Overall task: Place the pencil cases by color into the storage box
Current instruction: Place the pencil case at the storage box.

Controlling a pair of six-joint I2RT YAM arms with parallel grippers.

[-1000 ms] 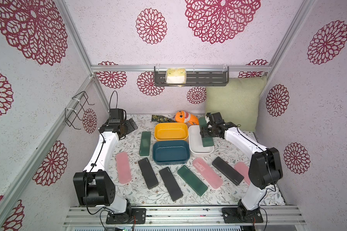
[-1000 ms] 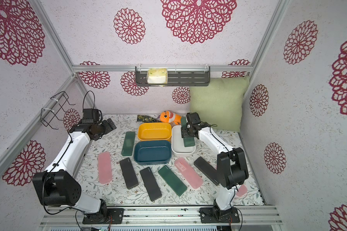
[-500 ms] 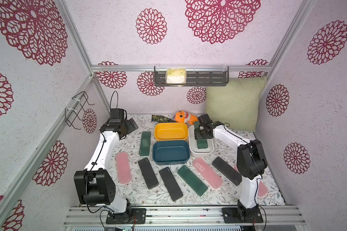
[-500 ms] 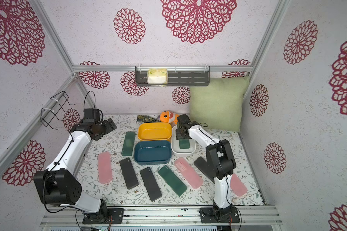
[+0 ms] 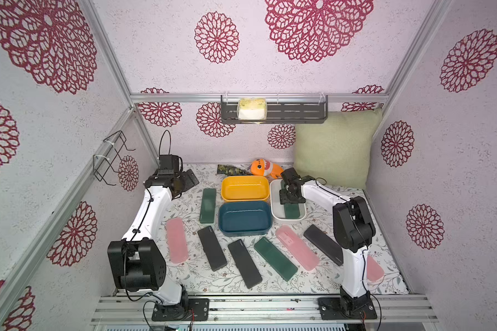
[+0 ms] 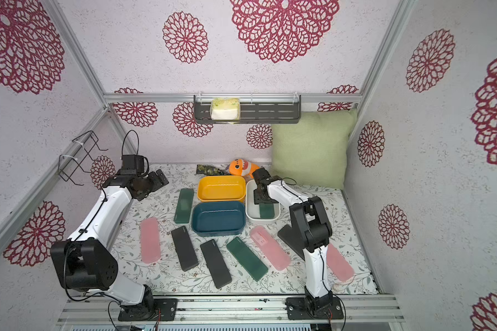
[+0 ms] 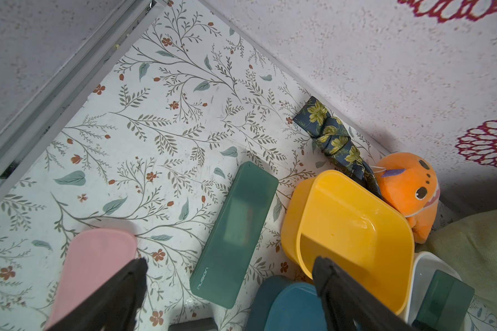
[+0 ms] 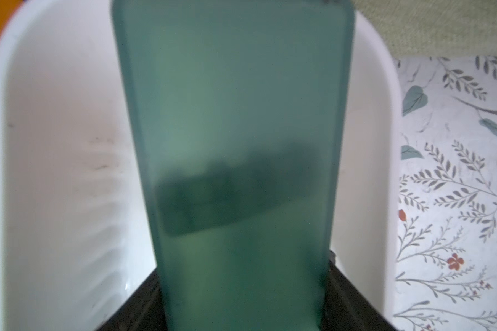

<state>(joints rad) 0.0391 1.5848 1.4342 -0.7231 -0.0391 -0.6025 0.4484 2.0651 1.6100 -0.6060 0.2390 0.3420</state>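
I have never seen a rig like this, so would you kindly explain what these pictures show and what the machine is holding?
These are two white-and-black robot arms mounted at the front of a floral-patterned table, each ending in a two-fingered gripper. Two pictures look down on the whole scene; two come from cameras on the arms' wrists. The right gripper is shut on a flat dark green pencil case, holding it inside the rim of a white plastic tub. The left gripper is open and empty. A yellow tub and a dark blue tub stand empty beside the white one. On the table lie two more green cases, three matte black cases and three pale pink cases.
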